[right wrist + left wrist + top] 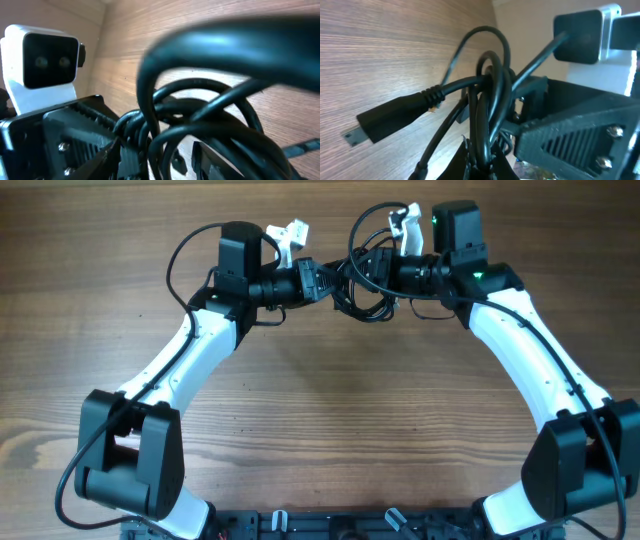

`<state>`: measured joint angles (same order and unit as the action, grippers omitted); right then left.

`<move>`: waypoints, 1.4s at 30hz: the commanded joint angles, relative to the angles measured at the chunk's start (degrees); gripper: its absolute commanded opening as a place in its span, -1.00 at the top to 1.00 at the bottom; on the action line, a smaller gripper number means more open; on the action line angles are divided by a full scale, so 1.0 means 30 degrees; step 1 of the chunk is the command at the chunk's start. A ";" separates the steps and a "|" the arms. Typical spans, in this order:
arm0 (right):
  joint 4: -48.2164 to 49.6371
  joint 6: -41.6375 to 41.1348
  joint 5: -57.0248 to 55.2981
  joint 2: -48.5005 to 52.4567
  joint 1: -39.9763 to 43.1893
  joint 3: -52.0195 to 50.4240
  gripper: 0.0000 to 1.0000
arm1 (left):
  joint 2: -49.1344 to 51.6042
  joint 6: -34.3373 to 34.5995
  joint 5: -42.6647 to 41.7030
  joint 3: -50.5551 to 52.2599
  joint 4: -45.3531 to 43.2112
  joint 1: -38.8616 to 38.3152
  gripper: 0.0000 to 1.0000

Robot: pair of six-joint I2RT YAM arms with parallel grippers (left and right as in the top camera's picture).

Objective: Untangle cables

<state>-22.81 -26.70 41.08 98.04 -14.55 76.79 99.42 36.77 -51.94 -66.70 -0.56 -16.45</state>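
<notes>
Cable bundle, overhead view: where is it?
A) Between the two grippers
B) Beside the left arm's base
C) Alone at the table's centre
A: the cable bundle sits between the left gripper and the right gripper, which face each other.

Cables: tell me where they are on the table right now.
In the overhead view the cables are bunched in one tangle at the far middle of the table, right between the left gripper and the right gripper.
</notes>
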 commanded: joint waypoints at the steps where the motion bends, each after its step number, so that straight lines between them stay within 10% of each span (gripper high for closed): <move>1: 0.0233 0.1384 -0.0393 0.0503 -0.0044 -0.0087 0.03 | -0.0393 0.0058 -0.2914 -0.0022 -0.0648 -0.0022 0.92; 9: 0.0772 0.2011 -0.0678 0.0503 -0.0044 -0.0087 0.48 | -0.0393 0.2076 -0.7067 -0.0022 -0.3585 0.0831 0.92; 21: 0.2295 -0.0867 -0.1122 0.0503 -0.1275 -0.0087 0.43 | -0.0393 0.2412 -0.7402 -0.0022 -0.3825 0.0823 0.92; 24: 0.2331 -0.1100 -0.1537 0.0503 -0.1617 -0.0087 0.92 | -0.0393 0.2404 -0.7337 -0.0022 -0.3825 0.0831 0.92; 27: 0.2149 -0.1042 -0.1217 0.0299 -0.1435 -0.0080 0.91 | -0.0393 0.2397 -0.6849 -0.0022 -0.3818 0.0831 0.92; 34: -0.0233 0.1428 -0.0277 -0.3854 0.0444 -0.0080 0.91 | -0.0393 0.2120 -0.0656 -0.0022 -0.1545 0.1209 0.92; 42: 0.0656 0.3942 1.0622 -0.6761 0.2805 -0.0080 0.92 | -0.0393 0.0809 0.9020 -0.0022 0.5625 0.1239 0.92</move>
<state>-24.56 -18.70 53.43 83.24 -8.95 74.89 95.68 41.80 -46.15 -68.64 11.29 -14.76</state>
